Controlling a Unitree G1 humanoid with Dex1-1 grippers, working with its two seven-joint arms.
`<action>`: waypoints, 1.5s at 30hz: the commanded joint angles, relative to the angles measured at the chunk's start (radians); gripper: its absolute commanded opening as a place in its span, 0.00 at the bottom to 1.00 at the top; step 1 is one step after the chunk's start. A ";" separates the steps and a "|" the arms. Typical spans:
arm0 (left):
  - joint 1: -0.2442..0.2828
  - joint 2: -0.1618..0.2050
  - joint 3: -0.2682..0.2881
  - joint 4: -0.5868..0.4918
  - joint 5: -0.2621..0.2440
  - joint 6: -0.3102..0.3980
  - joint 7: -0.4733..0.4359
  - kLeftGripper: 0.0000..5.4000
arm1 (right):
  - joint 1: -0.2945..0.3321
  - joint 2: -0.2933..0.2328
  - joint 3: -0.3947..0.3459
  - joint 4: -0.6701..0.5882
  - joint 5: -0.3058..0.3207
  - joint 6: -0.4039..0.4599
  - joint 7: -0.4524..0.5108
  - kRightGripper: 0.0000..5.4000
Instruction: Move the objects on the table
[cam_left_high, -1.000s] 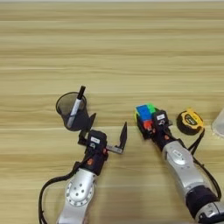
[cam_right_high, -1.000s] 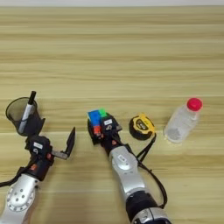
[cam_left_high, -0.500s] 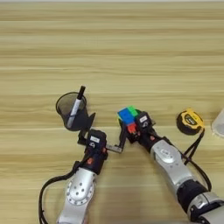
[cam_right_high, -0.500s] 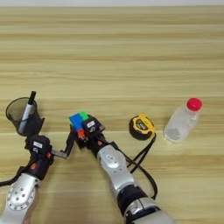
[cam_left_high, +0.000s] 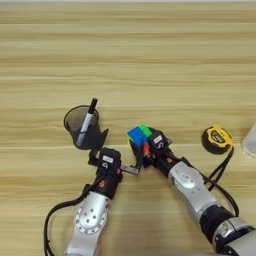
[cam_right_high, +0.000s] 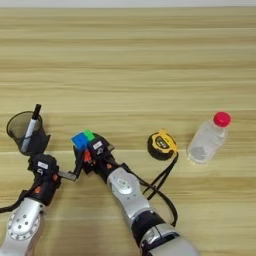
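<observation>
Left eye view: the right gripper pinches the small multicoloured puzzle cube near the middle of the table, toward its near edge, the blue and green faces showing above the black fingers. The left gripper sits just to the cube's left with its two fingers spread wide — one finger lies against the foot of the black mesh pen cup, the other reaches to the cube's side; whether it touches the cube is hard to tell. The pen cup stands upright left of centre, a black-and-white marker leaning inside it. The yellow tape measure lies toward the right edge, well apart from the cube, its black strap trailing toward the near edge.

Right eye view: the same scene reaches further right. The cube is in the right gripper, left of centre, and the left gripper, fingers splayed, lies between it and the pen cup at the left edge. The marker tilts in the cup. The tape measure rests near the middle, and just beside it on the right stands a clear plastic bottle with a red cap — upright, cap on top.
</observation>
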 joint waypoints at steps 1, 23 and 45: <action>-0.002 -0.010 0.004 0.010 -0.004 -0.012 0.005 1.00 | 0.030 0.080 0.005 0.007 -0.014 0.006 -0.031 0.77; 0.004 -0.020 0.013 0.001 -0.013 -0.023 0.009 1.00 | 0.092 -0.001 -0.058 -0.196 0.014 -0.055 -0.084 1.00; 0.010 -0.023 0.009 -0.012 -0.014 -0.015 0.011 1.00 | 0.286 -0.160 -0.255 -0.501 -0.013 0.005 -0.240 1.00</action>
